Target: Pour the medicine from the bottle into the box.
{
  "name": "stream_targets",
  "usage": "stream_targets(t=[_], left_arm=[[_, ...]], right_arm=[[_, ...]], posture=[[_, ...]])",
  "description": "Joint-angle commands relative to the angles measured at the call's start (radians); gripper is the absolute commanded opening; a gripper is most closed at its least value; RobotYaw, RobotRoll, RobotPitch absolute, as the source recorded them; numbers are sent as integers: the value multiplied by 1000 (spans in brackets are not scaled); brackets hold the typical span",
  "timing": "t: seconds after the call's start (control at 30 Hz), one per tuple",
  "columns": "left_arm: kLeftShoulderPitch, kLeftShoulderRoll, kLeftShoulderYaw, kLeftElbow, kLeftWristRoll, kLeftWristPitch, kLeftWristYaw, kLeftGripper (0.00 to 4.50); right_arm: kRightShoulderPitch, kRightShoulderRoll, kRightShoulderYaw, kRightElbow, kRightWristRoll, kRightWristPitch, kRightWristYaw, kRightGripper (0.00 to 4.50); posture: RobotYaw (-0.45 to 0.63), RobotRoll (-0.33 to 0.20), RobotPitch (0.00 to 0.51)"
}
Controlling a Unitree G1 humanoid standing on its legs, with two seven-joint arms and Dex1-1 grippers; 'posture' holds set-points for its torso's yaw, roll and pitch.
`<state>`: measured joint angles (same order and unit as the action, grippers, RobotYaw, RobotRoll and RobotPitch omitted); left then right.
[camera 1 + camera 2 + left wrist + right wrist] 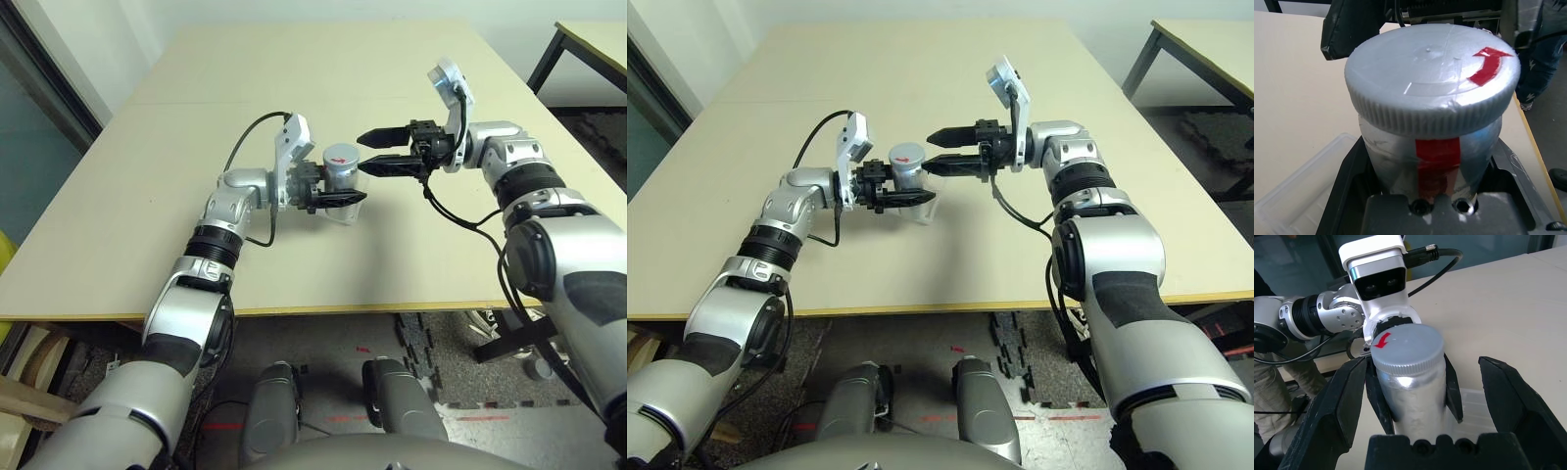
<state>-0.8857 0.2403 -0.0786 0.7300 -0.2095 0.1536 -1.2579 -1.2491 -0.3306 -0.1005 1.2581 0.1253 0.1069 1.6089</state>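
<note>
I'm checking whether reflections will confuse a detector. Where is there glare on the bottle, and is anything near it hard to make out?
Right wrist view: a bright highlight on the bottle side. Left wrist view: sheen across the cap; the clear box is faint against the table.

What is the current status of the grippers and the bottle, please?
Left gripper shut on bottle, upright. Cap still on. Right gripper open, level with cap. Box below bottle. Nothing in the way.
</note>
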Motion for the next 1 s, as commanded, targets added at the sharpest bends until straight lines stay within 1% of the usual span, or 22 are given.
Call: stream_targets(t=[0.03, 0.5, 1.0], left_arm=[[-6, -1, -6, 17, 3, -8, -4, 2682], [-4, -7, -8, 20, 3, -10, -1, 2682], [-4, -4, -6, 20, 2, -8, -1, 2682]], right_arm=[[-17, 13, 8, -21, 10, -2, 5, 4500], [-38, 88, 8, -24, 14, -19, -19, 4500], [-25, 88, 21, -21, 1, -50, -23, 4500]], posture=[[-159, 0, 57], [-162, 0, 56], [-156, 0, 57]])
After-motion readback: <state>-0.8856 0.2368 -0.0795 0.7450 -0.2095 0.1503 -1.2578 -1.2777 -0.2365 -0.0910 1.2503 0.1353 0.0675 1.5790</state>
